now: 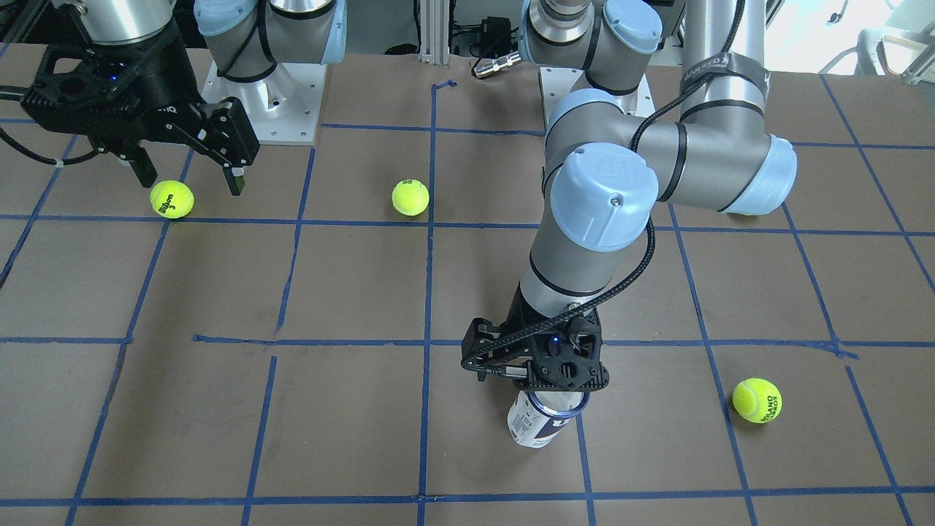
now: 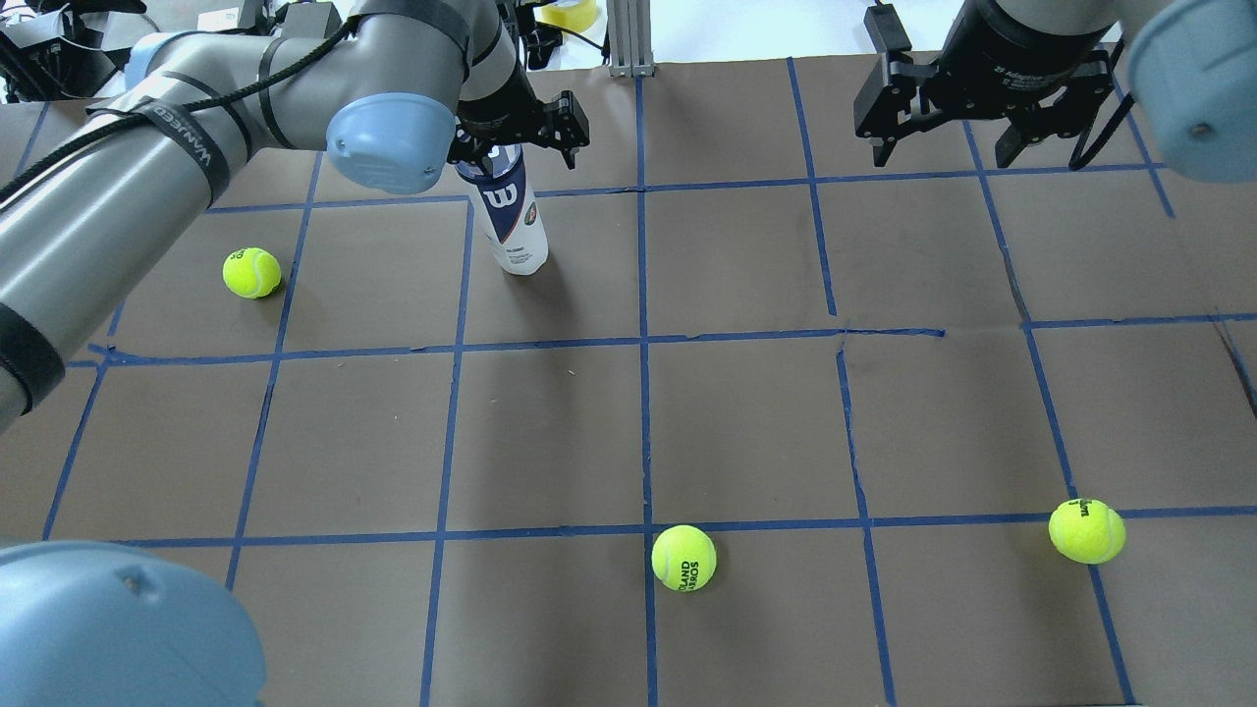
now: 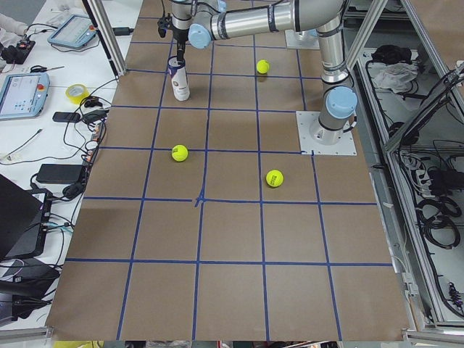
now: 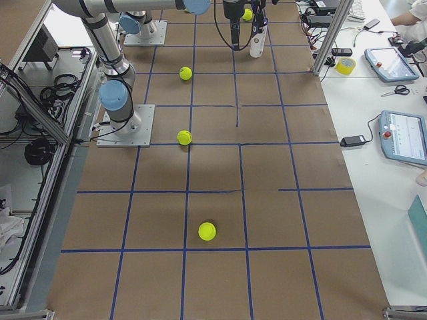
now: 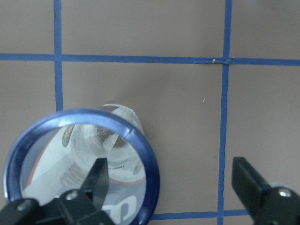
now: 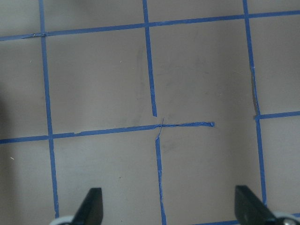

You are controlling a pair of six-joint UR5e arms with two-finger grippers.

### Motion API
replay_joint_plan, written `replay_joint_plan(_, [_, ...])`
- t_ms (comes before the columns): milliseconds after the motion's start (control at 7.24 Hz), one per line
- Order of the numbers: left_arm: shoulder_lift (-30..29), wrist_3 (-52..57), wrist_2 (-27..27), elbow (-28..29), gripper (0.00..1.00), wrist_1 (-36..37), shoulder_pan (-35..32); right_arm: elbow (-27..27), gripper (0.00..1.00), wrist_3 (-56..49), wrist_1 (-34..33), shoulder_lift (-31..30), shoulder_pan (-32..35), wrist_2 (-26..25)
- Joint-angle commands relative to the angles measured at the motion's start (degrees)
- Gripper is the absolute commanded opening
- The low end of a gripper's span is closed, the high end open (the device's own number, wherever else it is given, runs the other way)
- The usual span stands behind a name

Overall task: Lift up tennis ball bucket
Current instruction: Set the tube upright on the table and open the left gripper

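The tennis ball bucket (image 1: 537, 425) is a clear tube with a white-and-navy label and a navy rim. It stands upright and open-topped on the brown table, and also shows in the overhead view (image 2: 517, 224). My left gripper (image 1: 546, 386) is right over its mouth and open. In the left wrist view, one finger (image 5: 98, 176) reaches inside the rim (image 5: 151, 165) and the other finger (image 5: 246, 180) is well outside it. My right gripper (image 1: 191, 181) is open and empty, hovering far off near one tennis ball (image 1: 172, 199).
Four more tennis balls lie loose, among them one (image 1: 410, 197) near the table's middle on the robot's side, one (image 1: 757, 399) beside the tube toward the robot's left. Blue tape lines (image 2: 643, 344) grid the table. The right wrist view shows only bare table (image 6: 103, 79).
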Motion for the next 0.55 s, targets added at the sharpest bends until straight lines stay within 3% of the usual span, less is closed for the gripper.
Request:
replay_joint_plan(0, [3.1, 0.2, 0.1, 4.1, 1.0, -8.0, 0.0, 0.0, 1.0, 0.0, 0.0, 0.0, 0.0, 0.1])
replay_joint_plan(415, [9.8, 2.1, 0.7, 4.1, 1.0, -17.6, 2.5, 0.0, 1.0, 0.0, 0.0, 0.0, 0.0, -0.1])
